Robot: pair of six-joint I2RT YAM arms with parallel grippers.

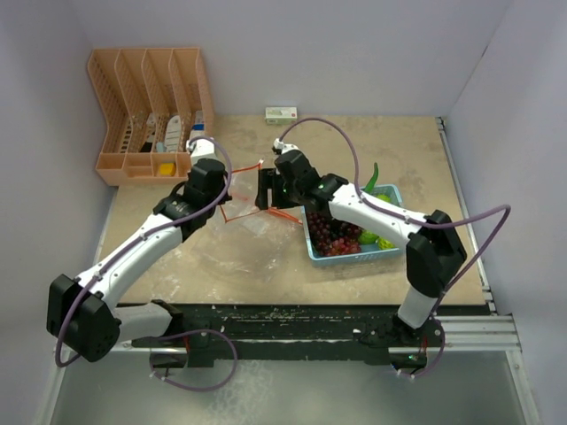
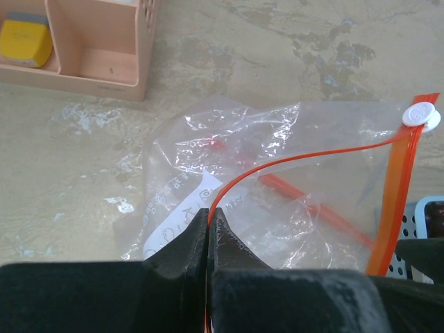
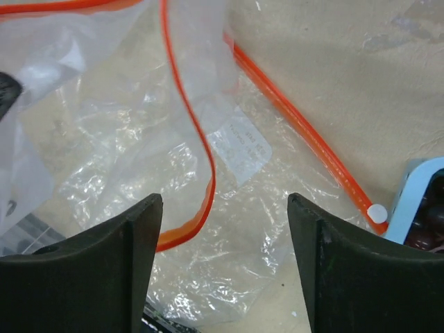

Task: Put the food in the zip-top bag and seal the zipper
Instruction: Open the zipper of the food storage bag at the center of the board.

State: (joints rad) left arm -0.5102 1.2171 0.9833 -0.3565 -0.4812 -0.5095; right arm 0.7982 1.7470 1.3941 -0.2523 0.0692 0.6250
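The clear zip-top bag (image 1: 251, 237) lies crumpled on the table between my two grippers. My left gripper (image 2: 208, 212) is shut on the orange-red zipper (image 2: 291, 154) at one lip of the mouth, holding it up; a white slider (image 2: 421, 114) sits at the strip's end. My right gripper (image 3: 225, 208) hangs open above the bag (image 3: 208, 263), nothing between its fingers, with the zipper strips (image 3: 201, 139) running ahead of it. The food stays in the light-blue basket (image 1: 392, 253): dark red grapes (image 1: 331, 235), green fruits (image 1: 368, 237) and a long green pepper (image 1: 372, 176).
A peach-coloured divided organiser (image 1: 146, 111) stands at the back left, close behind the left gripper (image 1: 232, 188), with a yellow item (image 2: 24, 41) in one bin. A small white box (image 1: 281, 113) rests by the back wall. The basket sits just right of the right gripper (image 1: 264, 190).
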